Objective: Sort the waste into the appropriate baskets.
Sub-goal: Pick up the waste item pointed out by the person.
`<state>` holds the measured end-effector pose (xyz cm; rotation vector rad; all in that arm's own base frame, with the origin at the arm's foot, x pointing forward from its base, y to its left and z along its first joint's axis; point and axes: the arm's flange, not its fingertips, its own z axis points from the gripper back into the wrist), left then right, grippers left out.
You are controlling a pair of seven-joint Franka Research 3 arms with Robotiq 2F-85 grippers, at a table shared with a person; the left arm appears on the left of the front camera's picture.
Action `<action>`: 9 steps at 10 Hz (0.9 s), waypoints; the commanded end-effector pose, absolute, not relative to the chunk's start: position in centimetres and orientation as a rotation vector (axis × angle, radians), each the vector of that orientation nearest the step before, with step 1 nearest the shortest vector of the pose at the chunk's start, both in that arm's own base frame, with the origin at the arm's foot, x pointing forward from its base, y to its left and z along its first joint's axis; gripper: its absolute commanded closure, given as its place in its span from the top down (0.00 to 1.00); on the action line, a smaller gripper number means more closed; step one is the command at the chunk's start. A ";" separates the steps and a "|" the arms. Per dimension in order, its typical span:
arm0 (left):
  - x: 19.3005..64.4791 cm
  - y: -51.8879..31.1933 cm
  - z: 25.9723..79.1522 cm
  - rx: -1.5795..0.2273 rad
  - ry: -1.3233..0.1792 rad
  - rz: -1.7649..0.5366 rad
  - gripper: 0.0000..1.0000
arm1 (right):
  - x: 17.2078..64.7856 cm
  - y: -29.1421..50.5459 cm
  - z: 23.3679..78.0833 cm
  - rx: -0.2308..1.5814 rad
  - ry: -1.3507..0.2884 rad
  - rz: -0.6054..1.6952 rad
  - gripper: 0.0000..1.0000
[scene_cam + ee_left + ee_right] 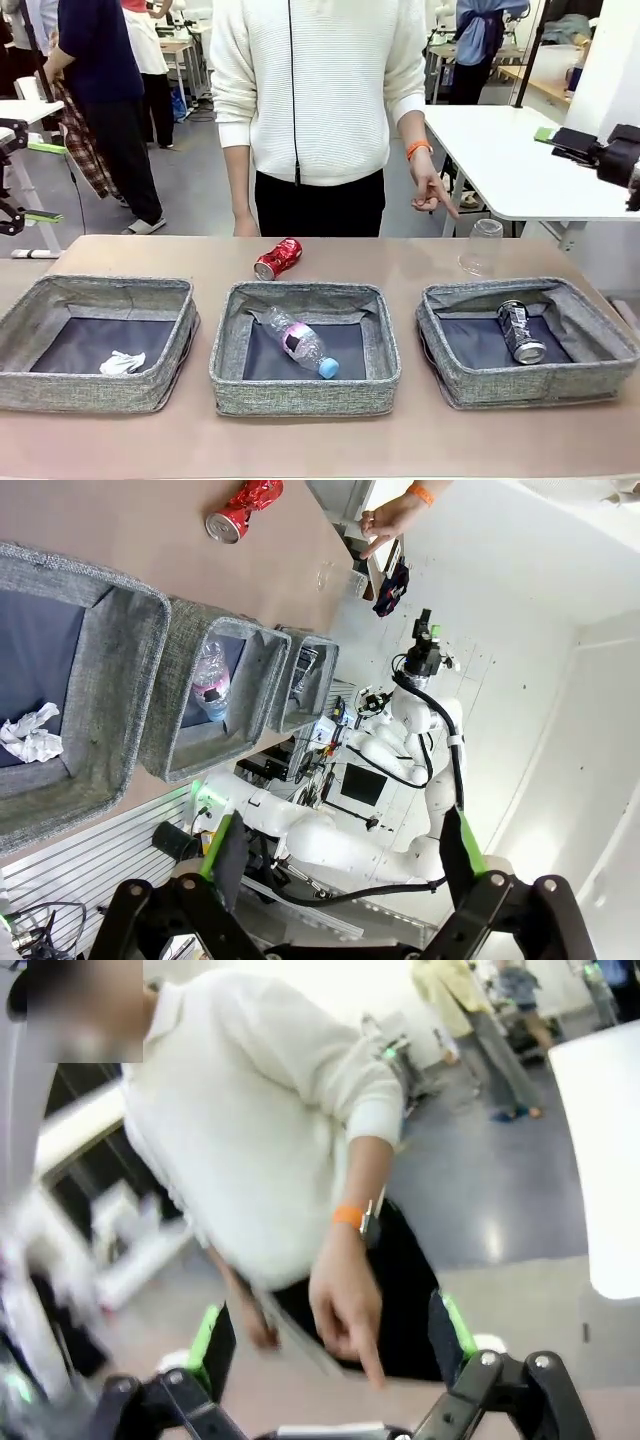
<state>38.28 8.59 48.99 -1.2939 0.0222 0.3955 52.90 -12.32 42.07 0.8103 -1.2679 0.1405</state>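
1 crushed red can [278, 258] lies beyond 3 baskets [300, 396]; left claw [340, 830] and right claw [330, 1318] gape wide, empty.

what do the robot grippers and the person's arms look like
The left gripper and right gripper are both black, with angular bolted linkage jaws faced with bright green pads. The person wears a white ribbed knit sweater with long cuffed sleeves, and an orange wristband on one wrist.
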 end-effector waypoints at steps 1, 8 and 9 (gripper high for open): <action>38.1 8.6 49.2 -1.284 0.023 0.397 1.00 | 55.1 -14.1 39.1 0.813 -1.059 0.664 1.00; 38.1 8.6 49.2 -1.284 0.023 0.397 1.00 | 55.0 -15.3 36.3 1.131 -1.006 1.037 1.00; 38.1 8.6 49.2 -1.284 0.023 0.397 1.00 | 56.5 -15.5 34.1 1.080 -0.920 1.069 1.00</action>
